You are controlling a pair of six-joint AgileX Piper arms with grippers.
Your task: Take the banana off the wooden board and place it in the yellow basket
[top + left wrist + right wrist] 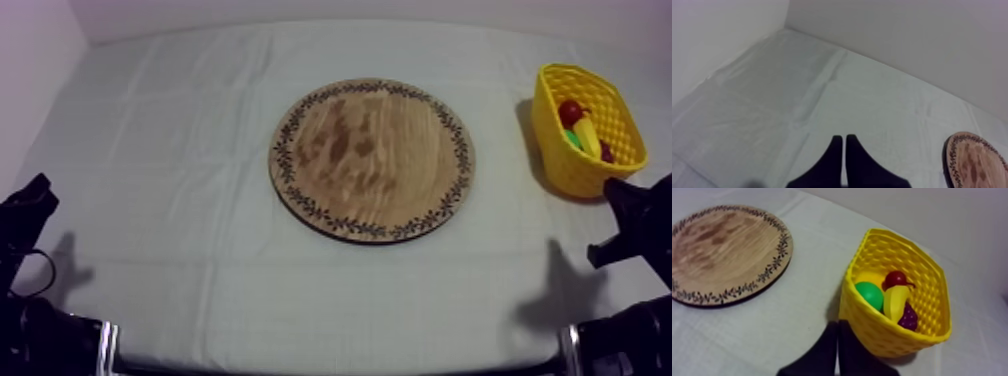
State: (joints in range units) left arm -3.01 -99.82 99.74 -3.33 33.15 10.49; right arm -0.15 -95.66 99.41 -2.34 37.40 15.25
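Pincers sit closed on both sides. Our left pincer [844, 139] forms a narrow wedge with nothing in it, over the desk [822, 95], the wooden board [973, 162] off beside it. Our right pincer [838, 324] is pressed together too, empty, its tip just beside the near wall of the yellow basket [887, 335]; we cannot tell whether it touches. Inside the basket we see the banana [895, 302] among a small red fruit [895, 278], a green fruit [870, 294] and grapes [908, 318]. From above, the basket stands at the upper right, the board at centre.
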